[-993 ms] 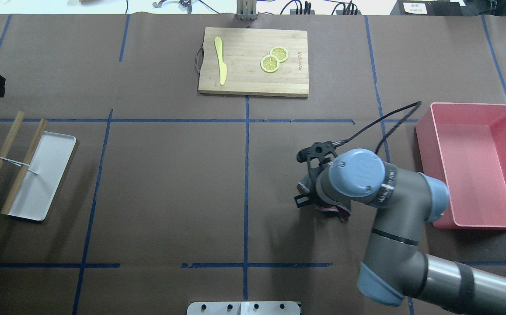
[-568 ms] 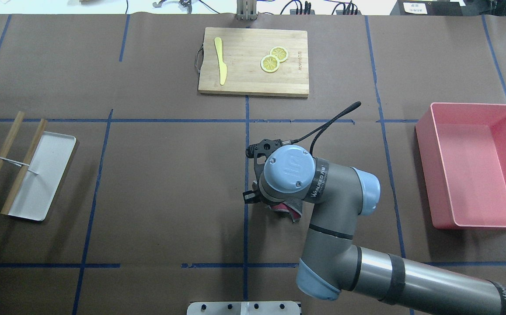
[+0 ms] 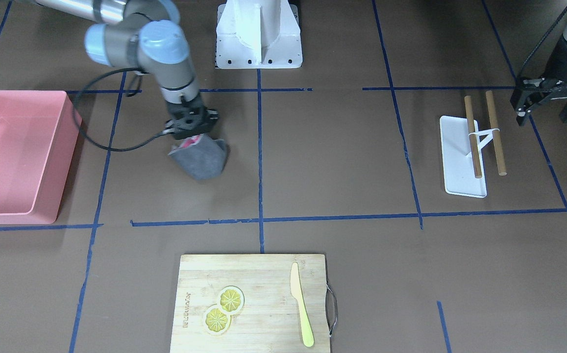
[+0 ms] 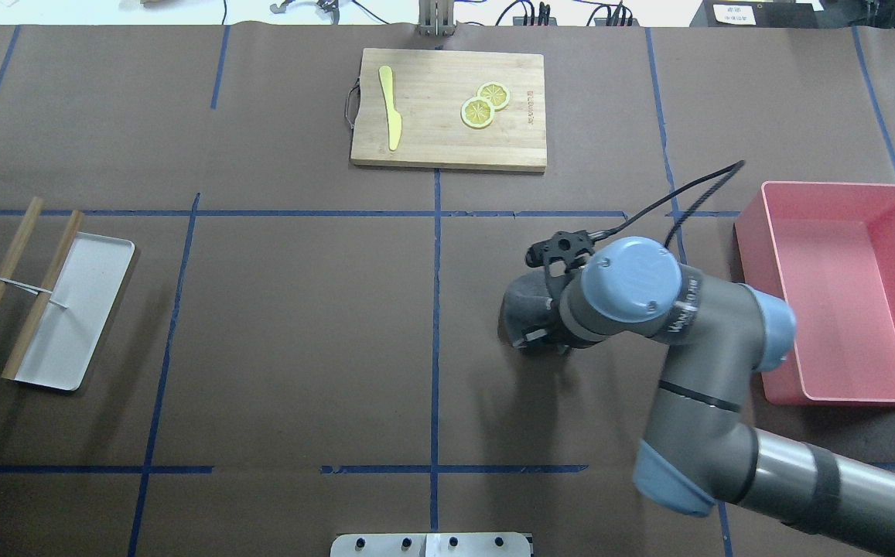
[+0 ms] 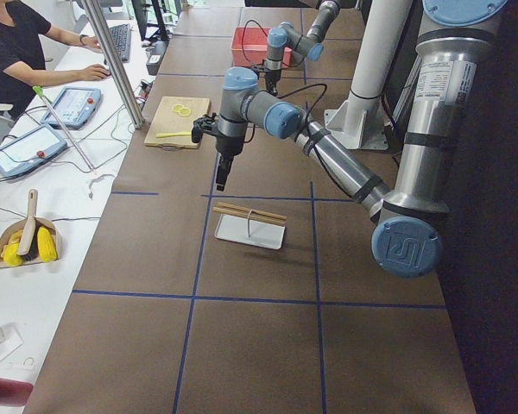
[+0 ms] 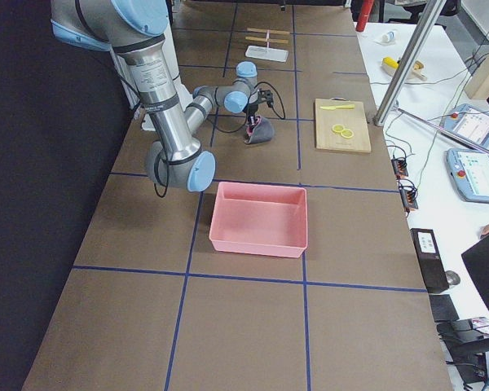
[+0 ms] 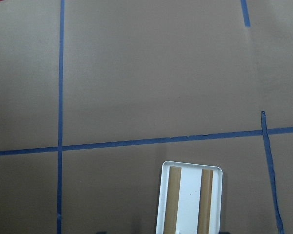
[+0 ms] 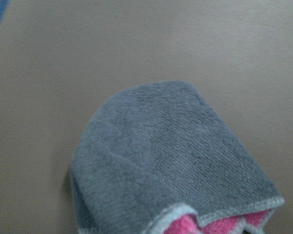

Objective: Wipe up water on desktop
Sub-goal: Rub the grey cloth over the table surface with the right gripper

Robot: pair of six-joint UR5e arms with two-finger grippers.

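Right hand: the right hand point(image 3: 190, 128) is clamping shut on a folded grey cloth with pink lining point(image 3: 201, 159), which is resting on the bench.
Bench: the matte dark-brown bench crossed by blue tape lines point(image 3: 342, 162) is lying directly beneath that cloth, its long axis running side to side before the robot; I'm seeing no wet patch.
Cloth heading: trailing from the hand toward the light bamboo cutting board point(image 3: 263, 294).
Left hand: the left hand point(image 3: 545, 110) is hanging spread and empty near the small white tray point(image 3: 455, 166), well apart; the right arm is the nearer one.
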